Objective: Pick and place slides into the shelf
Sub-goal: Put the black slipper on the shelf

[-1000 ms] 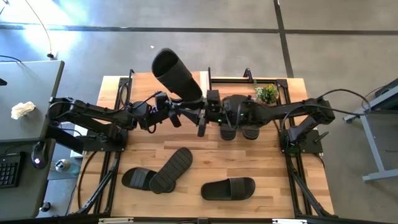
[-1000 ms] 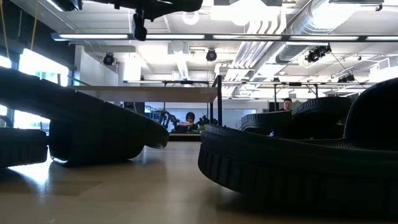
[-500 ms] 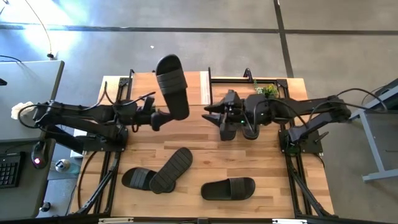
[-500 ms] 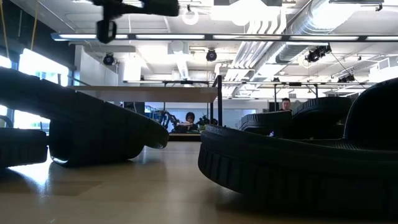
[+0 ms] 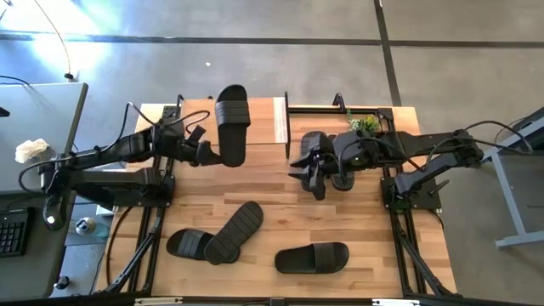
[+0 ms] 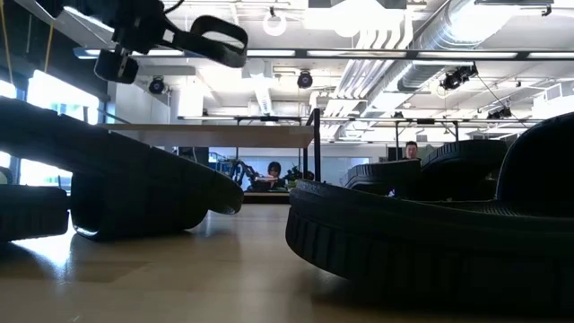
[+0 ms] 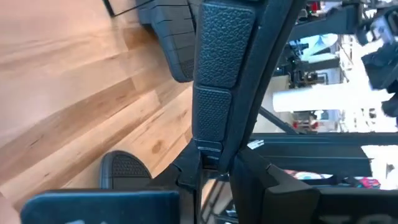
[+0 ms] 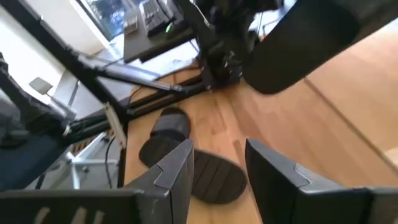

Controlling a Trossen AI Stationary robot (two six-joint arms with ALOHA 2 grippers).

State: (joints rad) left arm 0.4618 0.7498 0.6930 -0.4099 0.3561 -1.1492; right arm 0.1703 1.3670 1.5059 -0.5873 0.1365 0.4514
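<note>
- Polished grey concrete floor surrounds a pale wood counter; the low view looks past it into a workshop with ceiling ducts and people seated far off.
- At the left, the left gripper has its jaws narrowed on the near end of one black slide and carries it above the far-left part of the counter, strap side up. Holding it by the end leaves the length free, which I judge suits sliding it into the shelf.
- Near the front lie three loose slides: an overlapping pair at the left and a single one to their right, still waiting.
- Beneath the lifted slide is the shelf, its light board and black frame at the far edge, with two slides already lined up side by side on the counter to its right.
- Over those two hangs the right gripper, jaws apart and empty, probably clear of its delivery.
- A small green plant sits at the counter's far-right corner.
- No brand, label or readable writing shows anywhere.
</note>
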